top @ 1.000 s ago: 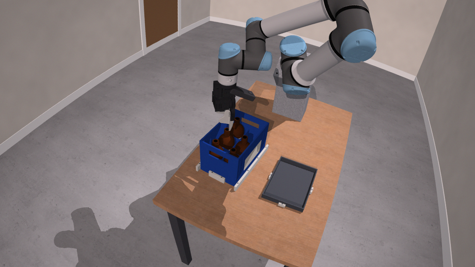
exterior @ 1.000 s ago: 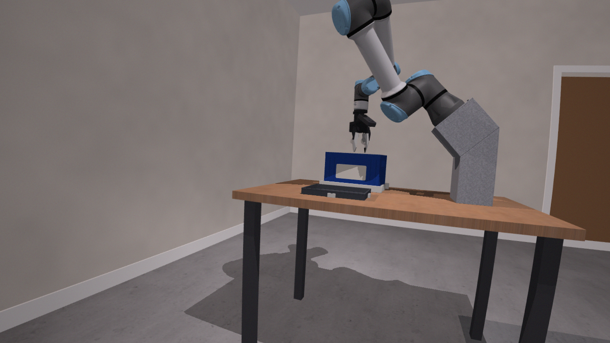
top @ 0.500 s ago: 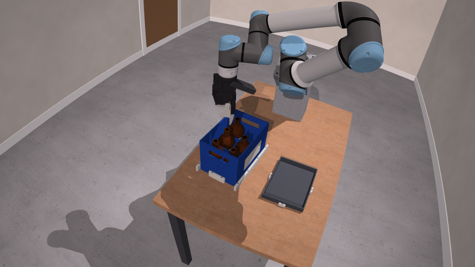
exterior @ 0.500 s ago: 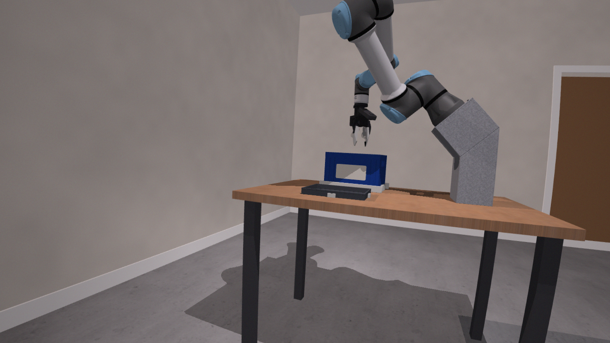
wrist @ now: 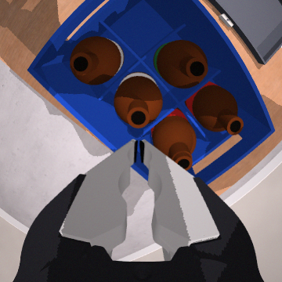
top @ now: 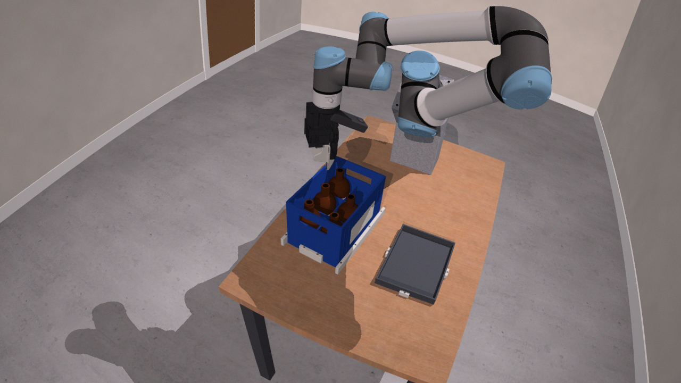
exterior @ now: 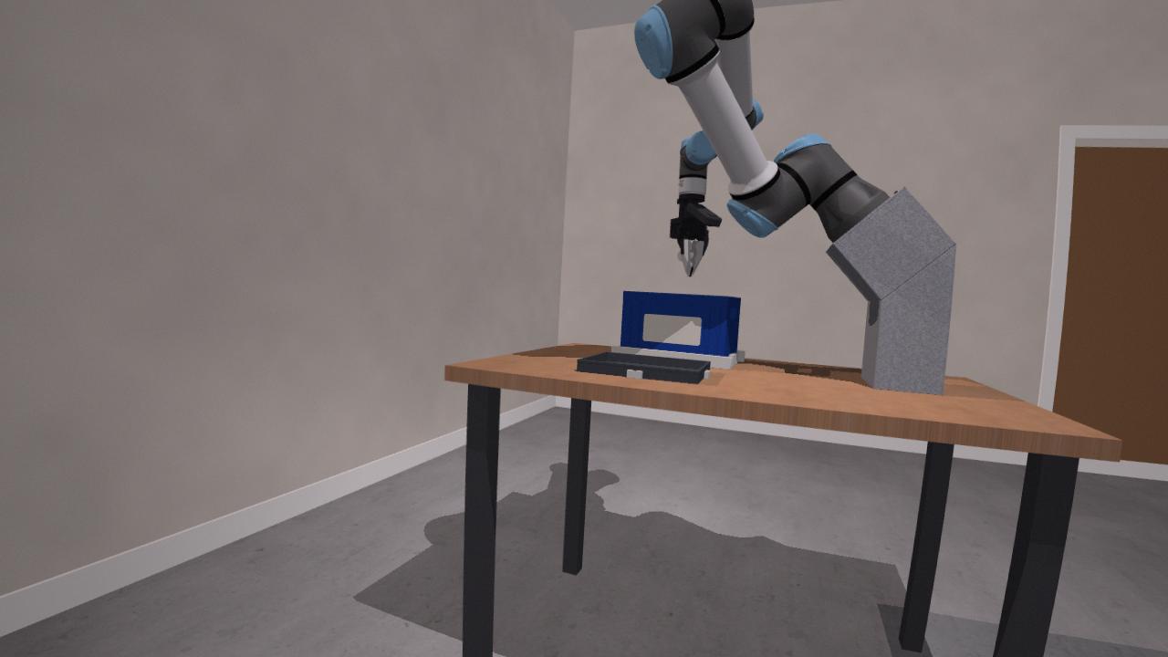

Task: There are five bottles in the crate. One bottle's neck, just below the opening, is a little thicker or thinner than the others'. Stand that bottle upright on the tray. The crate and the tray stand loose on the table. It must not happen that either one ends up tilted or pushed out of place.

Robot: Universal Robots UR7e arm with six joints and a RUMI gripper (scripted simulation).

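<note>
In our top view, the end effector (top: 328, 166) (exterior: 690, 274) (wrist: 139, 142) is clenched on nothing above the crate (top: 314, 242) (exterior: 726, 327) (wrist: 247, 74), which stands by the counter's (top: 476, 190) (exterior: 776, 395) (wrist: 272, 80) left long edge. All five brown bottles (top: 339, 186) (wrist: 138, 98) are inside; we cannot tell which neck differs. The tray (top: 416, 261) (exterior: 641, 367) (wrist: 254, 23) lies nearer the right long edge, holding no bottle.

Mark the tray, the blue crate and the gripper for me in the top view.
Tray (top: 416, 264): top view, on its flat inner floor.
Blue crate (top: 312, 241): top view, on its end wall below the handle slot.
Gripper (top: 328, 165): top view, at its fingertips.
</note>
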